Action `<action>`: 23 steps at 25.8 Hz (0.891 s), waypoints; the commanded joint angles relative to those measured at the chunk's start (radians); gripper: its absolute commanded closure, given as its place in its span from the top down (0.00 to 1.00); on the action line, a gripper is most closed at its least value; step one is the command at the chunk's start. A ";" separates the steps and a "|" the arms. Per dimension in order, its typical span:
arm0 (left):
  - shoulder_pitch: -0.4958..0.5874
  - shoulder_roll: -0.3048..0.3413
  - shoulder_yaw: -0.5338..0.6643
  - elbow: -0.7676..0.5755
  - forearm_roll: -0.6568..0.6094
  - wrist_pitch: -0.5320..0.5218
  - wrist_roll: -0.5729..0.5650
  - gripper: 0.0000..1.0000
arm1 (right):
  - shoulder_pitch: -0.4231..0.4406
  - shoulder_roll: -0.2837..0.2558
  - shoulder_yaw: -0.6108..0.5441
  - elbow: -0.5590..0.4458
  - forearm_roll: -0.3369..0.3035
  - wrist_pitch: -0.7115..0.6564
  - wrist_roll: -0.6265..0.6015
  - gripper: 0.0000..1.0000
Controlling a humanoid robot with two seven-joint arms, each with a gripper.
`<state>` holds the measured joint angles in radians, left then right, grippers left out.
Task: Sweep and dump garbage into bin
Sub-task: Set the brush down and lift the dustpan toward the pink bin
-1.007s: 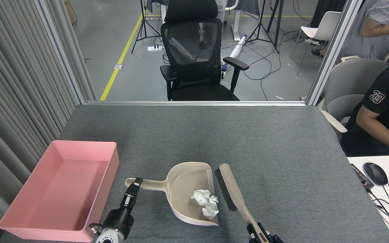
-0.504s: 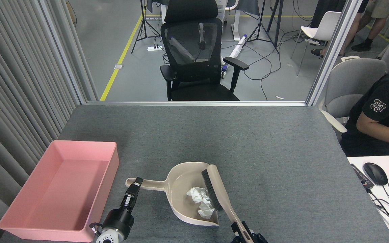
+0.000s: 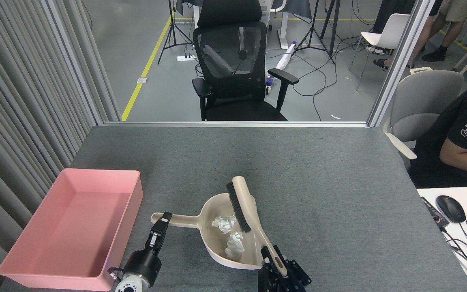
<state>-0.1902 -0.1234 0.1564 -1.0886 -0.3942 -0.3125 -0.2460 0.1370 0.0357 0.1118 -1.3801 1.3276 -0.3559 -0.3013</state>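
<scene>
The garbage (image 3: pixel 228 233) lay inside the beige dustpan (image 3: pixel 225 239) as two crumpled white lumps, one at 12 o'clock of the other, with the dark bristles of the brush (image 3: pixel 243 205) raised above the dustpan. The left gripper (image 3: pixel 158 231) had its fingers clenched on the dustpan's handle, and the right gripper (image 3: pixel 276 263) grasped the brush handle. At 9 o'clock of the dustpan, on the grey worktop (image 3: pixel 318 174), the pink bin (image 3: pixel 126 202) held nothing (its floor bare).

Black office chair (image 3: pixel 237 69), computer mouse (image 3: pixel 450 208), seated person (image 3: pixel 456 154).
</scene>
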 commanded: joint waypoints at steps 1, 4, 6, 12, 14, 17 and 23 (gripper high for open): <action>0.000 -0.001 -0.001 0.001 0.012 0.001 0.001 0.17 | 0.004 -0.045 -0.096 -0.017 -0.059 -0.054 -0.009 0.00; 0.000 -0.001 -0.001 -0.001 0.054 0.021 0.001 0.16 | 0.006 -0.109 -0.205 -0.016 -0.074 -0.086 -0.009 0.00; 0.000 -0.001 -0.003 -0.004 0.072 0.030 -0.001 0.17 | 0.010 -0.148 -0.264 -0.014 -0.074 -0.120 -0.009 0.00; -0.003 -0.001 -0.008 -0.071 0.075 0.087 -0.004 0.17 | 0.052 -0.221 -0.314 0.019 -0.068 -0.156 -0.007 0.00; -0.008 -0.002 -0.008 -0.085 0.075 0.104 -0.004 0.17 | 0.058 -0.221 -0.314 0.019 -0.065 -0.156 -0.007 0.00; -0.009 -0.002 -0.008 -0.103 0.074 0.112 -0.004 0.17 | 0.070 -0.220 -0.314 0.019 -0.059 -0.147 -0.004 0.00; -0.026 0.007 -0.008 -0.180 0.074 0.179 -0.024 0.17 | 0.070 -0.220 -0.317 0.026 -0.065 -0.141 -0.002 0.00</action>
<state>-0.2064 -0.1231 0.1489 -1.2333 -0.3203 -0.1669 -0.2550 0.2060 -0.1836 -0.2043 -1.3564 1.2671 -0.4999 -0.3042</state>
